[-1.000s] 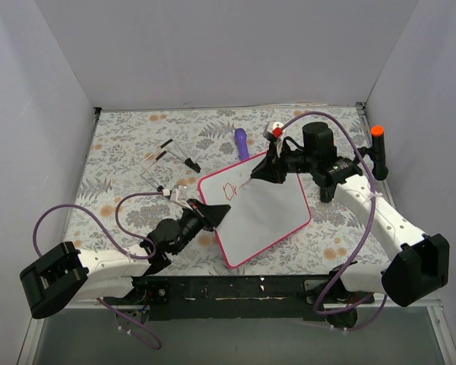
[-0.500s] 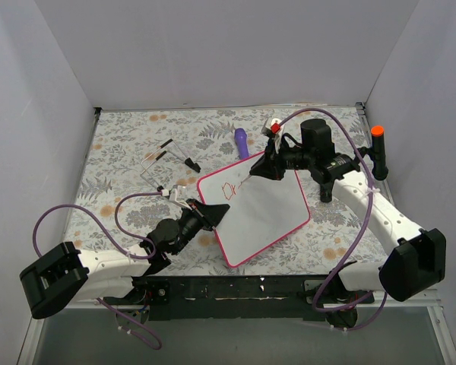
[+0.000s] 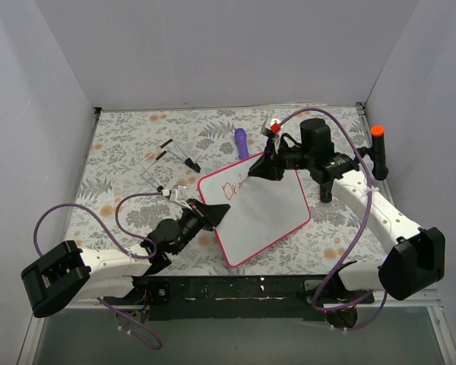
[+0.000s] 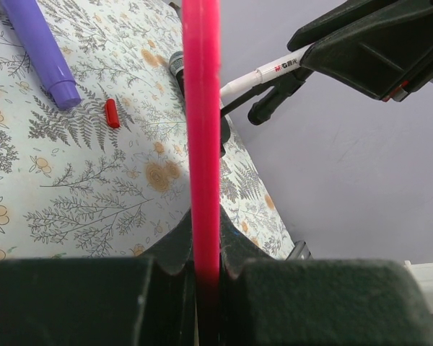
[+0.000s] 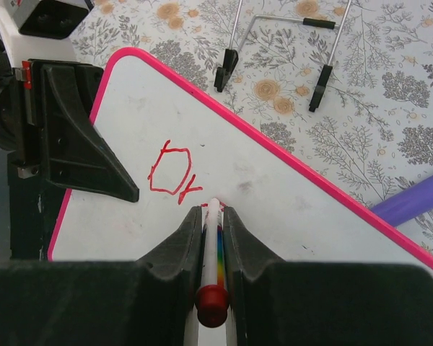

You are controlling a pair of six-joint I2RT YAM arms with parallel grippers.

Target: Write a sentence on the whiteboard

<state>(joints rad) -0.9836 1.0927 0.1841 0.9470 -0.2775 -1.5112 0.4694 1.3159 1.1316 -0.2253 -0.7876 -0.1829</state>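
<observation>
Grips whiteboard (image 3: 267, 214) by its pink frame in closed left claw (image 4: 203, 249); pinches marker (image 5: 217, 249) in closed right claw (image 5: 213, 216), tip touching whiteboard just ahead, beside sentence (image 5: 173, 173).

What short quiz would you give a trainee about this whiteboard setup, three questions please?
1. True or false: the left gripper is clamped on the whiteboard's pink frame.
2. The right gripper holds: A) an eraser, B) a white marker, C) nothing.
3. What colour is the writing on the board?
Key: 1 true; 2 B; 3 red.
</observation>
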